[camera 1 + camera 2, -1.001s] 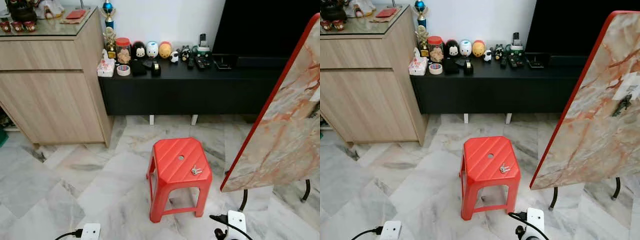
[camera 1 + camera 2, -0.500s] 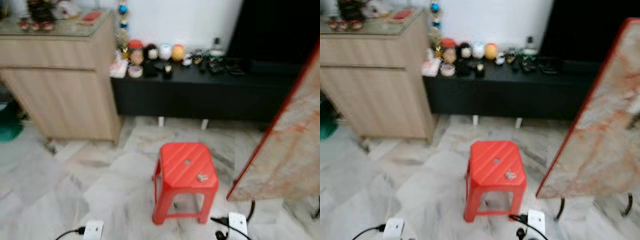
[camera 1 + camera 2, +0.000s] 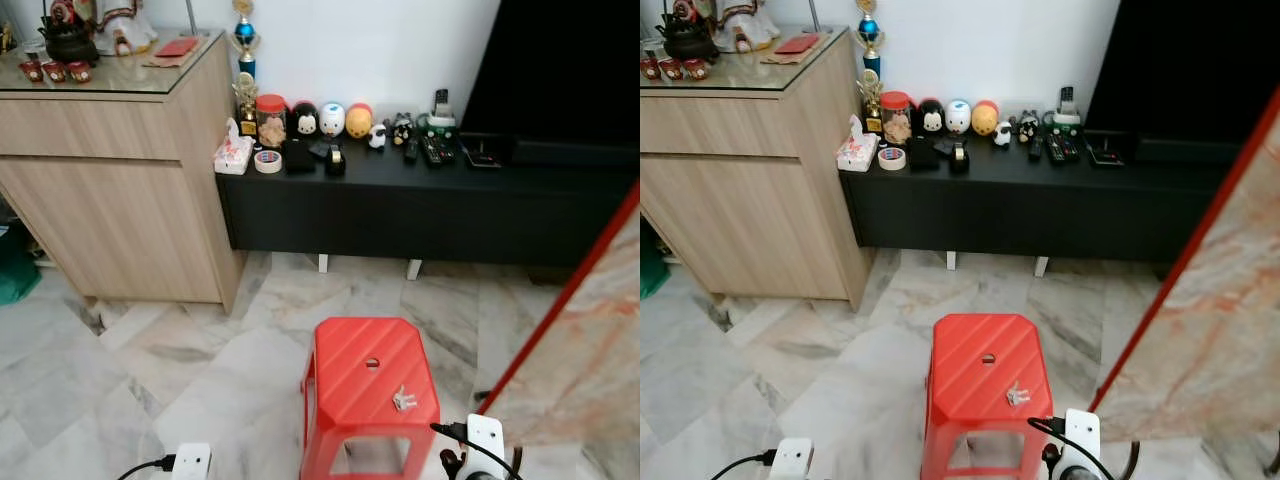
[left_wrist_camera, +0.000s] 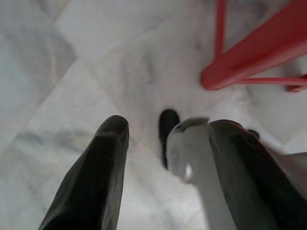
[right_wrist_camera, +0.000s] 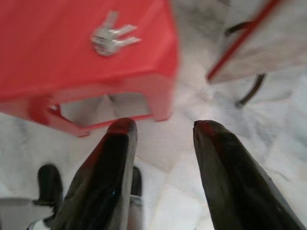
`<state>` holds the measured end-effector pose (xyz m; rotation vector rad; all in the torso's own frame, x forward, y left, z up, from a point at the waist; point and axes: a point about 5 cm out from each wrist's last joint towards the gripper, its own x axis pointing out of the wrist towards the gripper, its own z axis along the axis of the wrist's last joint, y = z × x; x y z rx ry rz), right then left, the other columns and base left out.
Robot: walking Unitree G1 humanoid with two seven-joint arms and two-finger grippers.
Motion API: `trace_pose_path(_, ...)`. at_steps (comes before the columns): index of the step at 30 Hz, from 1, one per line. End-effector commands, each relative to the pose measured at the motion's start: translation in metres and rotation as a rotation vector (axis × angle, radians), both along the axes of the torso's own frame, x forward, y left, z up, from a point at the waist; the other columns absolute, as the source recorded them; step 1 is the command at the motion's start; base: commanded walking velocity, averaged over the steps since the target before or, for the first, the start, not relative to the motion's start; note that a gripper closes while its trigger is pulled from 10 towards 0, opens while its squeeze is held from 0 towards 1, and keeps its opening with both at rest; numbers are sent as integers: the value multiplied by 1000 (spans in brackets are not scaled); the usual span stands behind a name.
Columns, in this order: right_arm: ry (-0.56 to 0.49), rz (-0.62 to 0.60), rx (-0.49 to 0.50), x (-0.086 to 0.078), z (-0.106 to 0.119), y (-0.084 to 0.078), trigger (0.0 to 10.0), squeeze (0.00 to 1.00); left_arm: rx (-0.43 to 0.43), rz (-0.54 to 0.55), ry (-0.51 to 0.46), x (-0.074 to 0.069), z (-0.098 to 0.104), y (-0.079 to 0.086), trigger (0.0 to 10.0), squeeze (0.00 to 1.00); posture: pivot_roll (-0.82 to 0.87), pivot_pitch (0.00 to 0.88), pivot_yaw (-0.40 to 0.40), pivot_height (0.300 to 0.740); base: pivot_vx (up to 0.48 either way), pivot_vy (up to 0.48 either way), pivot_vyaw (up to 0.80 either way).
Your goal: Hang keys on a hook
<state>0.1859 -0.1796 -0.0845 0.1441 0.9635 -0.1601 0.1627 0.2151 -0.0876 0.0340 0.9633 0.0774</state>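
Right claw (image 5: pixel 160 127) agape above keys (image 5: pixel 112 34)

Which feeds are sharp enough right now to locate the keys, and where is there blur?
Left eye view: sharp, keys clear on the red stool. Right eye view: equally crisp. Right wrist view: soft, motion-blurred, keys still recognisable beyond the open right gripper. Left wrist view: left gripper fingers out of focus, floor smeared.

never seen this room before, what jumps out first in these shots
The bright red stool on the pale marble floor grabs the eye, with a small bunch of keys lying on its seat near the robot's right edge. Behind it, a long black cabinet holds a row of small figurines.
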Motion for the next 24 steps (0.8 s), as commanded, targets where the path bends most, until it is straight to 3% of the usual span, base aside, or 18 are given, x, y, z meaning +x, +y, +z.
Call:
trace_pose_path(1,0,1,-4,-1,0,-2,10000,0,0,3,8,-1,-1,0,10000,0,80,0,-54,740,0,0,0)
trace_pose_path(3,-6,8,-15,-1,0,-4,10000,0,-2,4,4,-1,-1,0,10000,0,81,0,-55,740,0,0,0)
trace_pose_path(13,-19,-2,-22,-2,1,-11,10000,0,-2,0,8,-1,-1,-1,10000,0,79,0,-56,740,0,0,783)
trace_pose_path(24,-98,0,-6,19,11,-2,10000,0,-9,5,-20,2,1,-2,10000,0,73,0,-49,740,0,0,0)
